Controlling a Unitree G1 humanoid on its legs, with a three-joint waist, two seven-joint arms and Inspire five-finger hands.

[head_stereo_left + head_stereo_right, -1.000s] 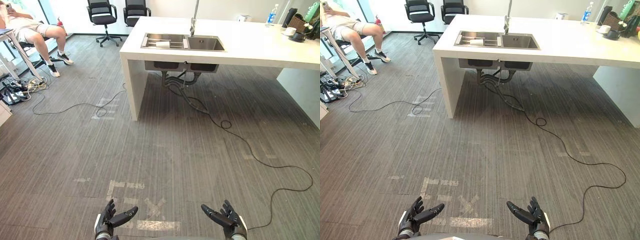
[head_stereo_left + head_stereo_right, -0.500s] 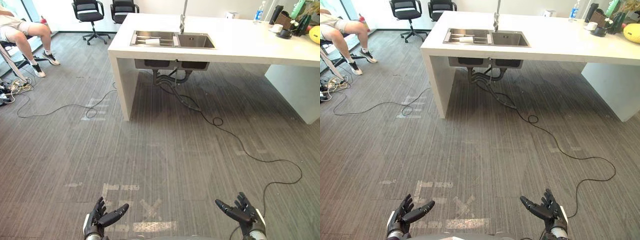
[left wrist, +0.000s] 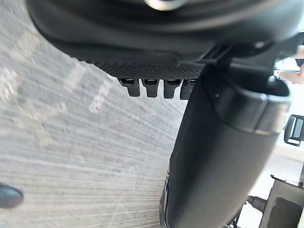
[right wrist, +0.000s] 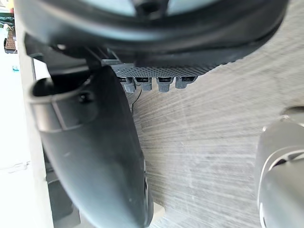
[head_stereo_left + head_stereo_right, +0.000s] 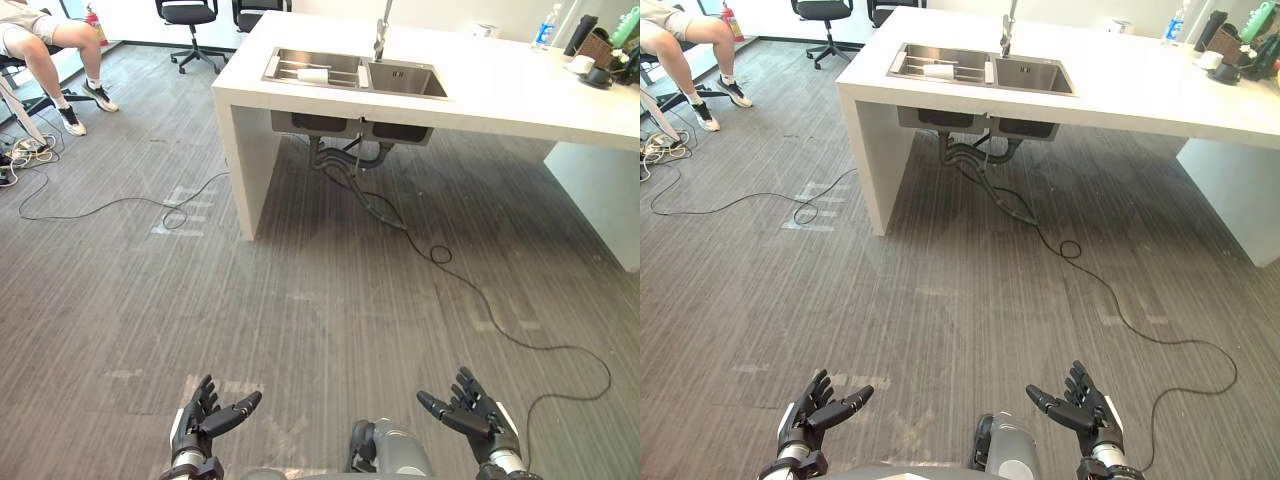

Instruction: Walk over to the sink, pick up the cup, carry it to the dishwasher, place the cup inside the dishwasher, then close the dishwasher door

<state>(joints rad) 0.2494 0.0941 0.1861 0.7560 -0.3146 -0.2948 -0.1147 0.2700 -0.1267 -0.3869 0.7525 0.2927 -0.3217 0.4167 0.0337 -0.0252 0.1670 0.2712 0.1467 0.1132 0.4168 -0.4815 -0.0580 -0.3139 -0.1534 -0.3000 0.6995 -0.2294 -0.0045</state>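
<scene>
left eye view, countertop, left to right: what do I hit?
Cup lying in the left basin → faucet → water bottle.

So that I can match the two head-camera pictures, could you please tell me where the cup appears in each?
Left eye view: the cup lies in the left basin of the sink, upper middle.
Right eye view: the cup, same basin, upper middle, slightly further left.
Shared landmark: the tap standing behind the basins' divider.
</scene>
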